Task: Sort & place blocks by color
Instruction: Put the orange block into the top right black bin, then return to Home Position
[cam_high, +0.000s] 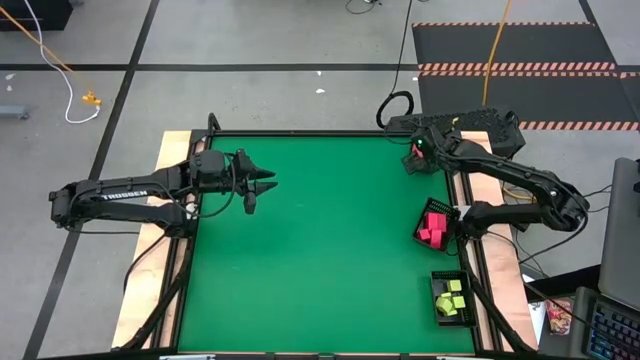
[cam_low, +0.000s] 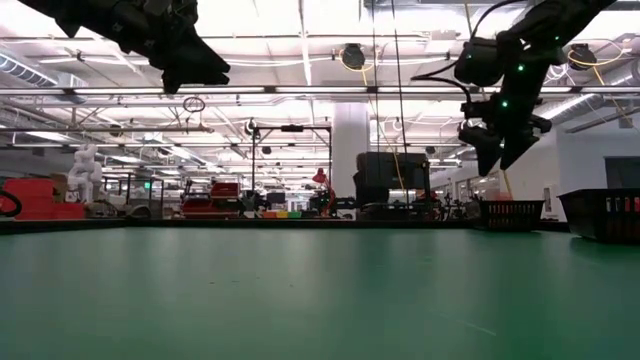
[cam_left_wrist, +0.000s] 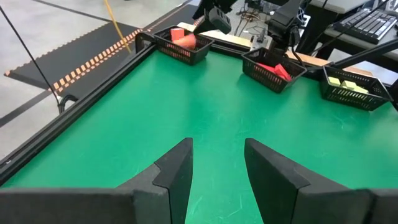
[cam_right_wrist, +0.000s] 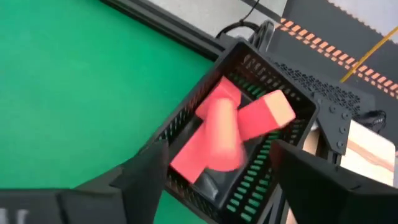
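Pink-red blocks (cam_right_wrist: 249, 115) lie in a black tray (cam_right_wrist: 292, 93) at the table's far right corner. My right gripper (cam_right_wrist: 217, 155) hangs over this tray, open, its fingers on either side of a blurred pink-red block (cam_right_wrist: 217, 134) without touching it. A second tray (cam_high: 436, 226) on the right edge holds pink blocks. A third tray (cam_high: 452, 298), nearer, holds yellow-green blocks (cam_left_wrist: 348, 84). My left gripper (cam_high: 262, 185) waits above the table's left side, open, nothing between its fingers.
A black frame (cam_high: 330, 132) borders the green table. Between the two arms the green mat (cam_high: 320, 250) is bare. A laptop (cam_high: 612, 320) and cables sit beyond the right edge, and striped floor mats (cam_high: 510, 60) lie past the far right corner.
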